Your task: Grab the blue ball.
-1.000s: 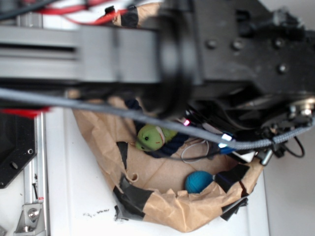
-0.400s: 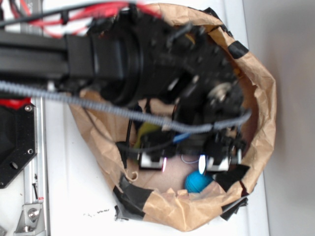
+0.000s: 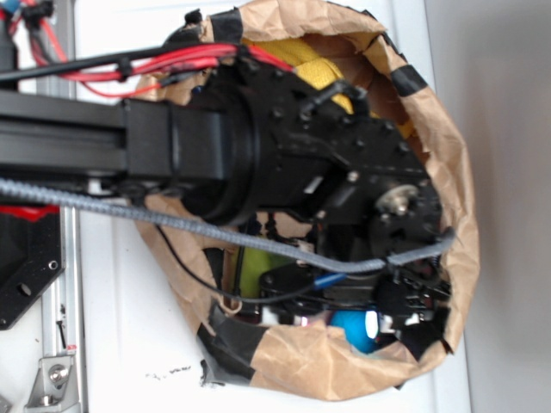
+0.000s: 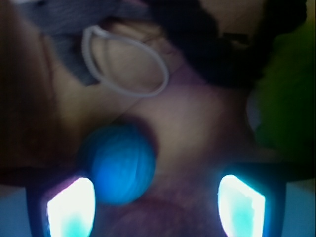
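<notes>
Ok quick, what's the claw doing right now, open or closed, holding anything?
Claw: open, holding nothing; the ball sits just by its left-of-frame finger, not gripped.

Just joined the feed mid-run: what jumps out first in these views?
The black arm fills the paper-lined basket, its gripper low inside. The blue ball sits just ahead, close to one glowing finger, not centred between the open jaws. A green plush lies at the wrist view's right edge.

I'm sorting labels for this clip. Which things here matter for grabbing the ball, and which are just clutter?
Job:
blue ball
pincer, open, ball near one finger

Lying about:
green plush
white cord loop
dark rope
yellow thing
brown paper bin
</notes>
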`<state>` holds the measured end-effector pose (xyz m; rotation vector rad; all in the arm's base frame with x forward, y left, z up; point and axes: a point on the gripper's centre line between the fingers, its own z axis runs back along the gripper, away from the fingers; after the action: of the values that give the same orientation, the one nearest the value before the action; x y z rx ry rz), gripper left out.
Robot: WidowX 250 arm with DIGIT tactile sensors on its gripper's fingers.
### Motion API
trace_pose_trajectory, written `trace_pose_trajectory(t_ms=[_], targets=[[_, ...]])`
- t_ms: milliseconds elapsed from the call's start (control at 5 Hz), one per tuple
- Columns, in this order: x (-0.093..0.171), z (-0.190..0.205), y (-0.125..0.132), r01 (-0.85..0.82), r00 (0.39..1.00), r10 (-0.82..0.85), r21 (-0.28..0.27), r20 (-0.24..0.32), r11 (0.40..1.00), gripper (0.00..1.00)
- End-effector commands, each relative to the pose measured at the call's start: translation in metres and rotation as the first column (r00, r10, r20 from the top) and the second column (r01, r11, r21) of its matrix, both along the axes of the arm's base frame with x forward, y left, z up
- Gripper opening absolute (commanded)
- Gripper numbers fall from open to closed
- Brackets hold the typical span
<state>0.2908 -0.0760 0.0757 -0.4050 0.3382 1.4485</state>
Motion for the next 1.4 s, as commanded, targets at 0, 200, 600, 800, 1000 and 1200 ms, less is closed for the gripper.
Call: trace_pose_trajectory(t_ms=[0,200,600,800,1000,1200], targets=[[0.011,-0.008,-0.002,-0.014,0.998,0.013,0.007,0.057,1.000,1.00],[0.013,-0.027,-0.004,-0.024,0.997,0.023,0.002,0.080,1.000,1.00],[0.004,-0.050,-0.005,-0.023,0.999,0.022,0.022,0.027,1.000,0.00],[0.001,-0.044,0.003,0.011,0.998,-0.017,0.110,0.057,0.994,0.00],[-0.005,-0.023,0.031,0.004,0.987,-0.038,0.215,0.157,0.977,0.00],[-0.014,0.020,0.066,0.000,0.954,-0.101,0.335,0.283,0.942,0.00]])
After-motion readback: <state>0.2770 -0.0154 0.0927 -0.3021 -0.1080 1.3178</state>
